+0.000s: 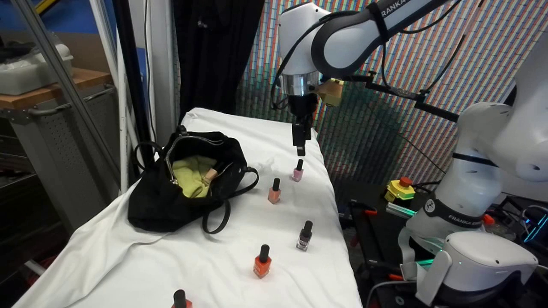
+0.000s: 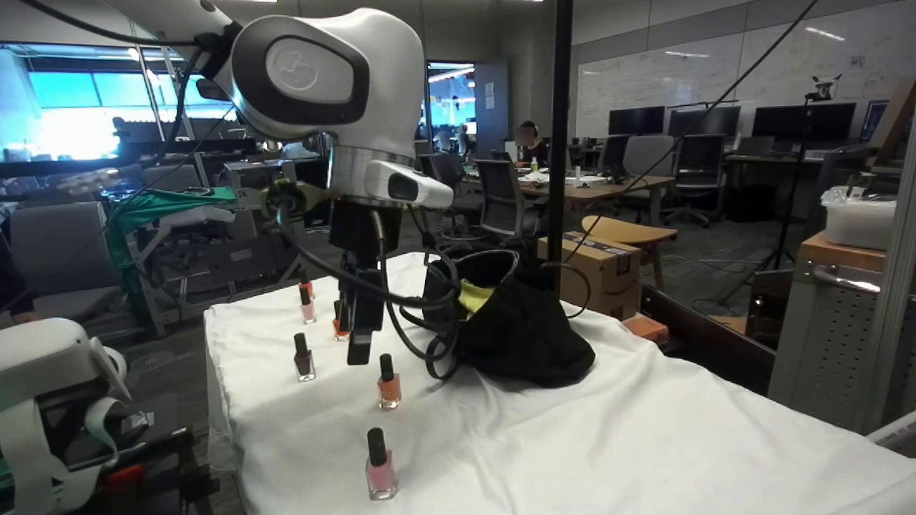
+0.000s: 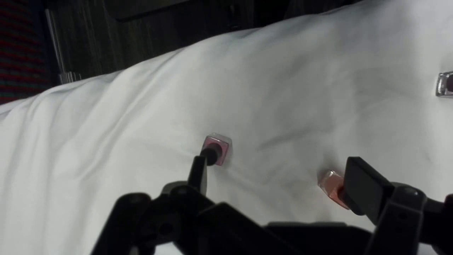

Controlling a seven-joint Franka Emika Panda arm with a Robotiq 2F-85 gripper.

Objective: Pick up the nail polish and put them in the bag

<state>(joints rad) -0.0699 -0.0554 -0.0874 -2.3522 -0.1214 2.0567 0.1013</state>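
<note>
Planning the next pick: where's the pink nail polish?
In an exterior view, the pink nail polish stands right of the black bag, its nearest neighbour the peach bottle.

Arm (image 2: 390, 79): white, rounded, trimmed in dark grey; its pale round cap (image 2: 295, 64) is embossed. Collar (image 1: 299, 84): silver, shiny. Gripper (image 3: 278, 177): black, jointed, blocky-fingered. Cable (image 1: 336, 15): black, loops beside the collar. Base (image 1: 483, 265): white, rounded. Band (image 1: 456, 215): black, carries the name FRANKA in white and a round logo (image 1: 429, 205).

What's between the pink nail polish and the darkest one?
Bare white cloth lies between the pink nail polish and the darkest one, as an exterior view shows; the peach bottle stands off toward the bag.
</note>
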